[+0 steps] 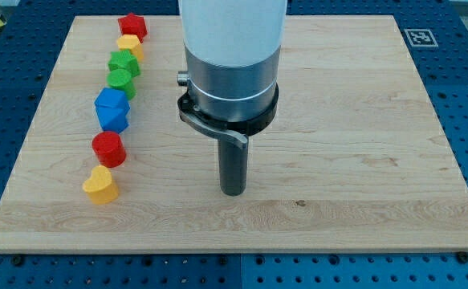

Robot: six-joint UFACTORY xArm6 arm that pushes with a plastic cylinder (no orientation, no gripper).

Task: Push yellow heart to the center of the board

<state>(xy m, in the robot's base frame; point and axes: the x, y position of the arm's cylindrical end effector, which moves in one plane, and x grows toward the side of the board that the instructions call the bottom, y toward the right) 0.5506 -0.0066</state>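
The yellow heart (100, 185) lies near the board's left edge, at the bottom end of a slanting line of blocks. My tip (233, 192) rests on the wooden board (354, 144) a little below its middle, well to the right of the yellow heart and apart from every block. The arm's white and grey body (231, 56) rises above the tip and hides part of the board's top middle.
Up the line from the heart stand a red cylinder (108, 148), two blue blocks (111, 109), a green cylinder (122, 81), a green star (124, 62), a yellow block (129, 44) and a red star (132, 25). A marker tag (417, 37) sits at the top right corner.
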